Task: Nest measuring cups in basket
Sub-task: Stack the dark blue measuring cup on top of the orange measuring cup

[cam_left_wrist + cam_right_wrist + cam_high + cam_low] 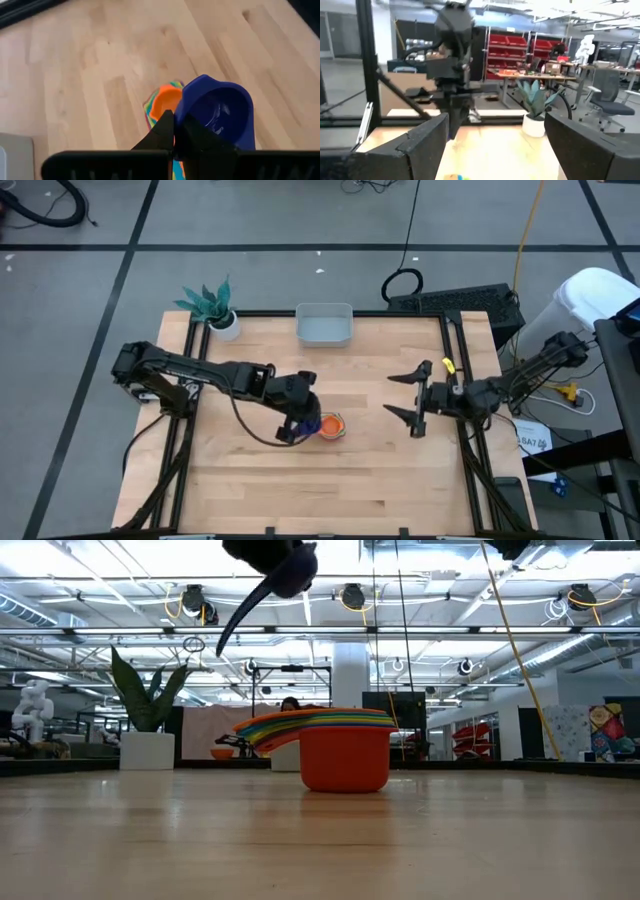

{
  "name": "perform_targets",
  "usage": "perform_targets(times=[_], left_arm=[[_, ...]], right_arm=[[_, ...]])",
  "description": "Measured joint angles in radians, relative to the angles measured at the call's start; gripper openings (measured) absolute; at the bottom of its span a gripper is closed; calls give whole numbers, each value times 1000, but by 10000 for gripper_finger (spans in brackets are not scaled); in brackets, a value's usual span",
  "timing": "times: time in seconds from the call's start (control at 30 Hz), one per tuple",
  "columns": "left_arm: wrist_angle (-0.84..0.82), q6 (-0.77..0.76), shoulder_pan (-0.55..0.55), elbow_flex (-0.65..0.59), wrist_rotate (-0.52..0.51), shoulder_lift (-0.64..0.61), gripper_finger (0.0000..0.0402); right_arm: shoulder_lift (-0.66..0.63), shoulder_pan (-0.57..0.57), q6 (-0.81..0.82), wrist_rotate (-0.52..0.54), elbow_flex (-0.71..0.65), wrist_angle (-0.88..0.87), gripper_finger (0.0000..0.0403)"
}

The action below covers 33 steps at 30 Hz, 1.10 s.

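Measuring cups [333,425] stacked mid-table, left hand [175,135] pinching dark blue cup [217,112], right hand [413,395] spread, basket [324,325] far edge

One stack of nested cups [340,745] with the red one outermost, one blue cup [217,115] apart from it, one basket [324,324], one potted plant [213,307], two arms.

Wooden tabletop [240,480] fills frame centre | white pot with teal plant [212,308] at tabletop's upper-left corner | black keyboard [462,301] beyond upper-right corner | white bin [590,305] at right edge
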Motion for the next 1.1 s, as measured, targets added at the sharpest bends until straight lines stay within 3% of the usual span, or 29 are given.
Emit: perform_targets(times=[0.13, 0.3, 0.6, 1.1], left_arm=[[-64, 44, 7, 18, 19, 4, 8], [-196, 108, 27, 146, 20, 39, 8], [-435, 176, 56, 336, 28, 252, 8], [-467, 197, 23, 530, -27, 447, 8]], right_arm=[[37, -3, 18, -1, 0, 2, 322], [92, -13, 51, -2, 0, 0, 322], [114, -24, 63, -3, 0, 13, 322], [96, -21, 64, -2, 0, -28, 322]])
